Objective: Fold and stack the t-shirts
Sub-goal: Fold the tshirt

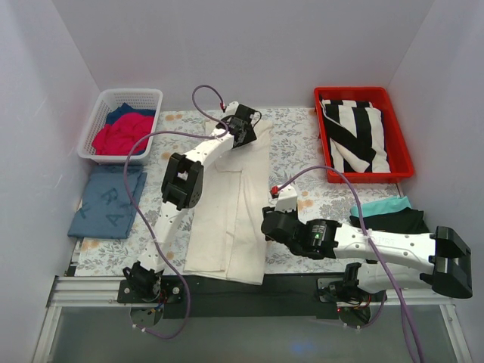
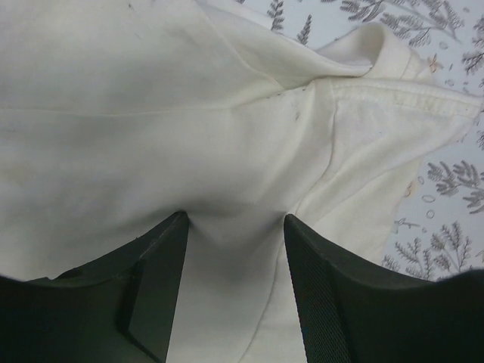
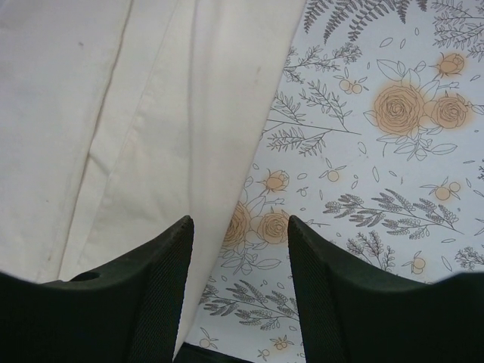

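Note:
A large cream t-shirt (image 1: 227, 215) lies folded into a long strip down the middle of the table, collar end at the far side. My left gripper (image 1: 244, 128) hovers over that far end. In the left wrist view it (image 2: 236, 221) stands open, with the cream cloth (image 2: 189, 113) spread under and between its fingers (image 2: 318, 287) and nothing pinched. My right gripper (image 1: 267, 224) is open at the shirt's right edge near the hem. In the right wrist view it (image 3: 240, 223) straddles that edge, one finger over the cream t-shirt (image 3: 113, 113) and the other over the floral table covering (image 3: 378, 189).
A white basket (image 1: 97, 121) at the far left holds red (image 1: 121, 136) and navy shirts. A folded blue shirt (image 1: 108, 200) lies in front of it. A red tray (image 1: 401, 155) at the far right holds black-and-white striped cloth. Teal (image 1: 382, 206) and black shirts lie by the right arm.

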{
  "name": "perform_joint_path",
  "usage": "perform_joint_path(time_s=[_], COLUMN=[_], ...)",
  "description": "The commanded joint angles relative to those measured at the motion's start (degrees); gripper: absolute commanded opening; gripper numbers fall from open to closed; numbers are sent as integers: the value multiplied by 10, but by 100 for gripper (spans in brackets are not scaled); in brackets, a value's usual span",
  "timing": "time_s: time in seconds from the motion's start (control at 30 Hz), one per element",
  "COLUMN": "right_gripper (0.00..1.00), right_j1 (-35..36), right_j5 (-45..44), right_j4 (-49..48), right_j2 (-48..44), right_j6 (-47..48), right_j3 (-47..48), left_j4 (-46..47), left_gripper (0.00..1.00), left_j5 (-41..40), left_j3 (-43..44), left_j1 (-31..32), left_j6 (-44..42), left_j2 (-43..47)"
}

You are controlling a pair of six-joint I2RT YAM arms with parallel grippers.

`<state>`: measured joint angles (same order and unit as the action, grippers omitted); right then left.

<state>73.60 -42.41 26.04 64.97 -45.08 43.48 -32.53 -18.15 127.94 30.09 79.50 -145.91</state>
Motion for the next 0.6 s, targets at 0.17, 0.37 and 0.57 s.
perform_joint_path(time_s=[0.17,0.37,0.57], right_gripper=[60,60,60], right_j1=[-7,-14,-17], right_j5=[-30,-33,-35], right_j4=[24,29,37], right_j2=[16,28,24], right_j6=[-11,-1,-2], right_j3=[-7,-6,-1], left_j4=[17,170,252], left_gripper=[53,54,55], left_j5=[23,45,-39], left_j3=[62,-3,-9], left_j1=[-36,-54,-58], left_j6=[16,-25,-51], left_j2=[-80,-40,-5])
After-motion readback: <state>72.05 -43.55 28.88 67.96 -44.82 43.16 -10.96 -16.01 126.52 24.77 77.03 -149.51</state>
